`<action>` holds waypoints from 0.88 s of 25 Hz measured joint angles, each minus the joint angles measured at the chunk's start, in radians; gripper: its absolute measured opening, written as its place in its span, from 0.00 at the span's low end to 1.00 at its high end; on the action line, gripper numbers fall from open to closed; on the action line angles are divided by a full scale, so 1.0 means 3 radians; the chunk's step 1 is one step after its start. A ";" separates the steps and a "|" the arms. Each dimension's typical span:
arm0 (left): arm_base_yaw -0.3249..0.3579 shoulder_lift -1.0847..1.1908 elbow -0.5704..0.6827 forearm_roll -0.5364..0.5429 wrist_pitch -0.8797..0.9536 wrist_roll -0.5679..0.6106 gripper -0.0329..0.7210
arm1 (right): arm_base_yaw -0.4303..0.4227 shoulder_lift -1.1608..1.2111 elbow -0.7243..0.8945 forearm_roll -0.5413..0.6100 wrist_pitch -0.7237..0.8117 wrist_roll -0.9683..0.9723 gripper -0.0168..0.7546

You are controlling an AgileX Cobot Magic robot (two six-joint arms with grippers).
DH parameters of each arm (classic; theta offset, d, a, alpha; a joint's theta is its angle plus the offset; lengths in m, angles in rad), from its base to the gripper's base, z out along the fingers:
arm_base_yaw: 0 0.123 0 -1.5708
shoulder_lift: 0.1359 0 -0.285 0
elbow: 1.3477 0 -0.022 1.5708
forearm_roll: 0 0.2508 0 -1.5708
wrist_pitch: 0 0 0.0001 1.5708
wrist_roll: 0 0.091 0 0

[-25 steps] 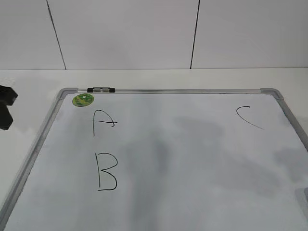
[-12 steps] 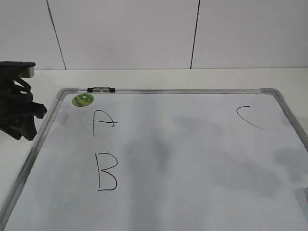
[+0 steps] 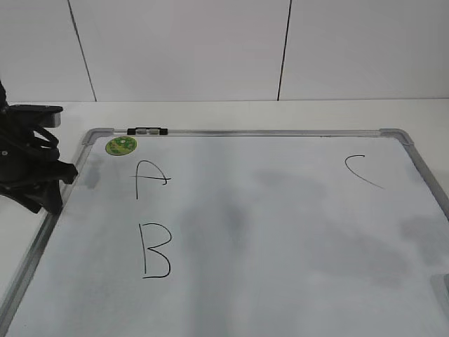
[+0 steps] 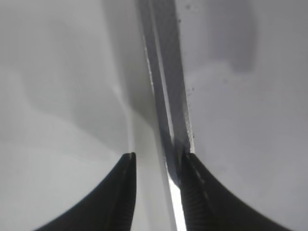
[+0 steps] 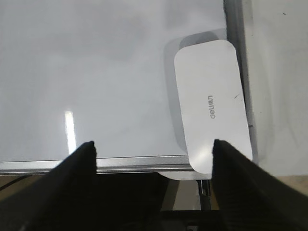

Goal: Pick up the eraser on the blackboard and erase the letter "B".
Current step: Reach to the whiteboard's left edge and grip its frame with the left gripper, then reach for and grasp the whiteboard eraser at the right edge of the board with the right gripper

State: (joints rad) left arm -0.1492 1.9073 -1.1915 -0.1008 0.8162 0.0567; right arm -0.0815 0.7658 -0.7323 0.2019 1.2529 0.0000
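Note:
The blackboard point(image 3: 280, 217) is a white board in a silver frame lying flat, with a green sticker point(image 3: 121, 145) at its far left corner. The letter "B" point(image 3: 155, 250) is whole, below the "A" point(image 3: 151, 179); the "C" stroke point(image 3: 363, 172) is at the far right. The white eraser point(image 5: 211, 108) lies flat on the board against its frame in the right wrist view, one end jutting over the near frame. My right gripper point(image 5: 154, 144) is open and empty, its right finger overlapping the eraser's near end. My left gripper point(image 3: 45, 202) is open over the board's left frame point(image 4: 166, 96).
A black-and-silver clip point(image 3: 147, 130) sits on the far frame rail. The board point(image 5: 96, 72) shows grey smudges. White table surrounds the board, with a white panelled wall behind. A faint grey shape point(image 3: 442, 291) shows at the exterior view's right edge.
My left gripper has come in from the left edge and now sits over the board's left frame. The letters are unchanged.

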 joint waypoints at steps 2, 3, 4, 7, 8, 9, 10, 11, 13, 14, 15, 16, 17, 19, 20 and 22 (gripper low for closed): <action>0.0000 0.0000 0.0000 0.0000 -0.0027 0.0000 0.36 | 0.0000 0.0000 0.0000 0.0000 0.0000 0.0000 0.76; 0.0000 0.0000 0.0000 0.0000 -0.0044 0.0000 0.36 | 0.0000 0.0000 0.0000 0.0000 0.0000 0.0000 0.76; 0.0000 0.0000 0.0000 0.0000 -0.0043 0.0000 0.36 | 0.0000 0.0000 0.0000 0.0000 0.0000 0.0000 0.76; 0.0000 0.0020 0.0000 -0.0006 -0.0043 0.0005 0.35 | 0.0000 0.0000 0.0000 0.0000 0.0000 0.0000 0.76; 0.0000 0.0028 0.0000 -0.0016 -0.0043 0.0005 0.34 | 0.0000 0.0000 0.0000 0.0000 0.0000 0.0000 0.76; 0.0000 0.0035 0.0000 -0.0019 -0.0043 0.0005 0.32 | 0.0000 0.0000 0.0000 0.0000 0.0000 0.0000 0.76; 0.0000 0.0042 -0.0006 -0.0028 -0.0043 0.0005 0.28 | 0.0000 0.0000 0.0000 0.0000 0.0000 0.0000 0.76; 0.0000 0.0050 -0.0014 -0.0038 -0.0036 0.0005 0.26 | 0.0000 0.0000 0.0000 0.0000 0.0000 0.0000 0.76; 0.0000 0.0070 -0.0034 -0.0052 -0.0007 0.0005 0.19 | 0.0000 0.0000 0.0000 0.0000 0.0000 0.0000 0.76; 0.0000 0.0070 -0.0034 -0.0055 0.0000 0.0005 0.17 | 0.0000 0.0000 0.0000 0.0000 0.0000 0.0000 0.76; 0.0000 0.0072 -0.0039 -0.0060 0.0000 0.0005 0.15 | 0.0000 0.0000 0.0000 0.0000 0.0000 0.0000 0.76; 0.0000 0.0072 -0.0039 -0.0081 0.0000 -0.0002 0.13 | 0.0000 0.0000 0.0000 0.0000 0.0000 0.0000 0.76; 0.0000 0.0072 -0.0039 -0.0102 0.0007 -0.0022 0.11 | 0.0000 0.0000 0.0000 0.0000 0.0000 0.0000 0.76; 0.0000 0.0072 -0.0039 -0.0118 0.0013 -0.0071 0.08 | 0.0000 0.0000 0.0000 -0.0006 0.0000 0.0000 0.76; 0.0000 0.0072 -0.0039 -0.0123 0.0018 -0.0084 0.08 | 0.0019 0.0000 0.0000 -0.0031 0.0000 0.0000 0.76; 0.0000 0.0072 -0.0041 -0.0123 0.0014 -0.0092 0.08 | 0.0101 0.0025 0.0000 -0.0153 0.0000 0.0000 0.76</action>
State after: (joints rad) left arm -0.1492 1.9288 -1.2037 -0.1376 0.8205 0.0292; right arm -0.0512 0.7735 -0.7323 0.1560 1.2529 0.0000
